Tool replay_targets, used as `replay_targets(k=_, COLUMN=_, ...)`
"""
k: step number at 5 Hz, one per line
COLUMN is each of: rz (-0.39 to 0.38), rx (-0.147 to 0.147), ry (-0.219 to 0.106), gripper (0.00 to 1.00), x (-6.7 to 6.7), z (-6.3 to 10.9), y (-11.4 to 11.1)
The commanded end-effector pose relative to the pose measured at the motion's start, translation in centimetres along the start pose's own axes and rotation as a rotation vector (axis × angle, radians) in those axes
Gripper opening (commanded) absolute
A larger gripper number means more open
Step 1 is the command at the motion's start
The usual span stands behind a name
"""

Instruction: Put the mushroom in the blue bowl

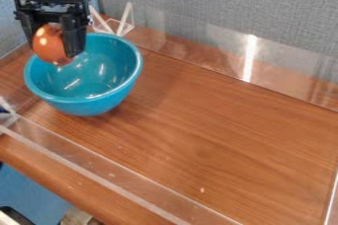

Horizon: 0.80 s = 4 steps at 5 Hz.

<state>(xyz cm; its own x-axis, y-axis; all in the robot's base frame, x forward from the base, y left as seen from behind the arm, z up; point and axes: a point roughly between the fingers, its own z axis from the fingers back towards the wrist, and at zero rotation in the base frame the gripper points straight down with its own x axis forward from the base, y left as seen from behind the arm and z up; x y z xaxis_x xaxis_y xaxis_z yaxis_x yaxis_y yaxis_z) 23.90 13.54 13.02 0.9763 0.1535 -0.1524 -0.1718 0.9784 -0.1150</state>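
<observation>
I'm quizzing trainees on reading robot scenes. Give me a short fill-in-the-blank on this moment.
1. The gripper is shut on the ____.
2. The mushroom hangs above the rim of the ____ bowl.
3. The bowl stands on a ____ table.
Missing words: mushroom; blue; wooden

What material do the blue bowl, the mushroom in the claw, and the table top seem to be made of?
Blue bowl: probably glazed ceramic or hard plastic; its smooth surface shows bright reflections.
Mushroom: likely a plastic toy; evenly reddish-brown with a slight sheen, though too small to be sure.
Table top: wood or wood-look laminate; brown grain lines run along it, with a soft shine.
</observation>
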Motion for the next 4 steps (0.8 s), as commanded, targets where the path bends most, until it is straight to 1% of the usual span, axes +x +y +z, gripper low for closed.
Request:
replay_targets(k=1, rz=-0.017, rx=0.03, ry=-0.057, gripper=0.0, x=-0.01, z=1.43, y=-0.36)
replay_targets(k=2, rz=-0.017, rx=0.029, ry=-0.05, gripper=0.0, x=0.07, z=1.03, y=-0.3)
replay_targets(k=3, rz=-0.018, rx=0.028, ry=-0.051, gripper=0.0, x=0.05, z=1.02, y=-0.29)
replay_targets(k=4, rz=-0.018, rx=0.026, ry=-0.053, gripper=1.0, x=0.03, z=1.03, y=-0.28)
